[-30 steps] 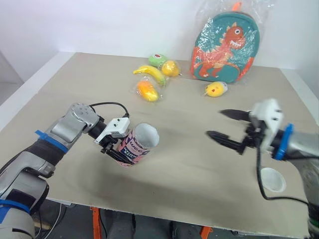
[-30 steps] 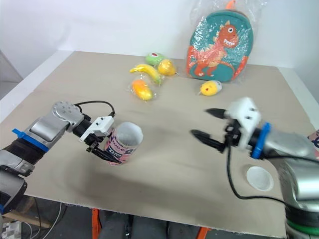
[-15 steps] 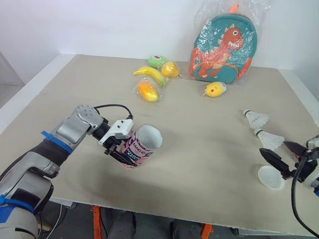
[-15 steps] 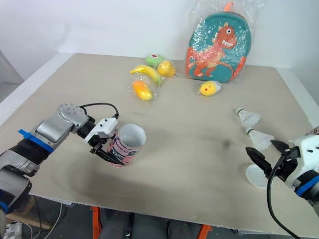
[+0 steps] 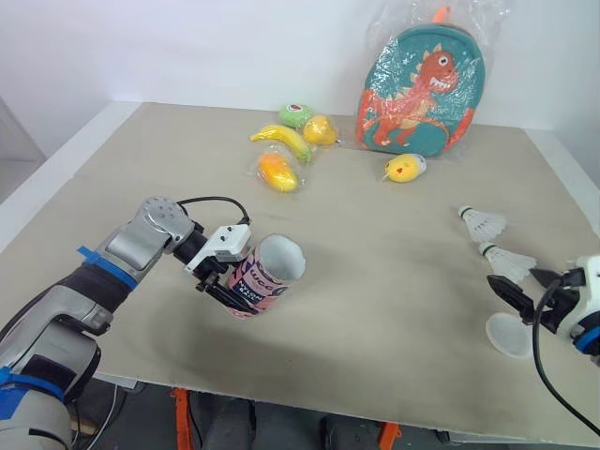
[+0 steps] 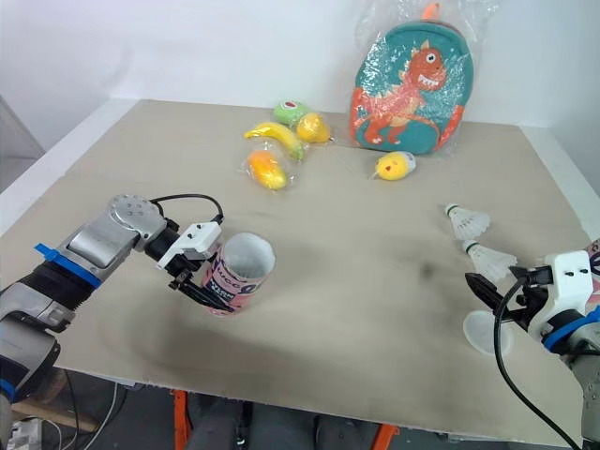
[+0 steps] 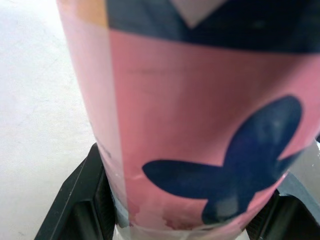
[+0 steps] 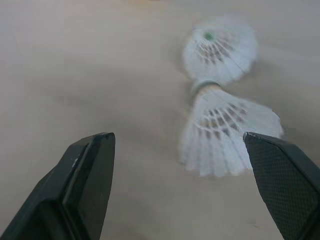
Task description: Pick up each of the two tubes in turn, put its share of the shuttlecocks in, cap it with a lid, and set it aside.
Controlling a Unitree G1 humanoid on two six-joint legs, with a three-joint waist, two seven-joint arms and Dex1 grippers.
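A pink printed tube [image 5: 267, 274] is held tilted just above the table at the front left, its open mouth facing up and to the right. My left gripper [image 5: 230, 281] is shut on its lower part, and the tube [image 7: 190, 110] sits between the black fingers in the left wrist view. Two white shuttlecocks lie on the table at the right, one farther [image 5: 483, 223] and one nearer [image 5: 508, 262]. My right gripper [image 5: 514, 279] is open just in front of the nearer shuttlecock [image 8: 225, 132], holding nothing. A white lid [image 5: 511, 335] lies flat under that gripper.
A dinosaur backpack in plastic [image 5: 422, 84] leans at the back. Wrapped toy fruits lie at the back centre: a banana [image 5: 281, 139], an orange piece [image 5: 277, 171], a green one [image 5: 296, 113], a yellow one [image 5: 321, 128]. A yellow toy [image 5: 405, 168] lies near the backpack.
My right gripper has swung from mid-table down to the right, to the two shuttlecocks, staying open. The left gripper with the tube has barely shifted.
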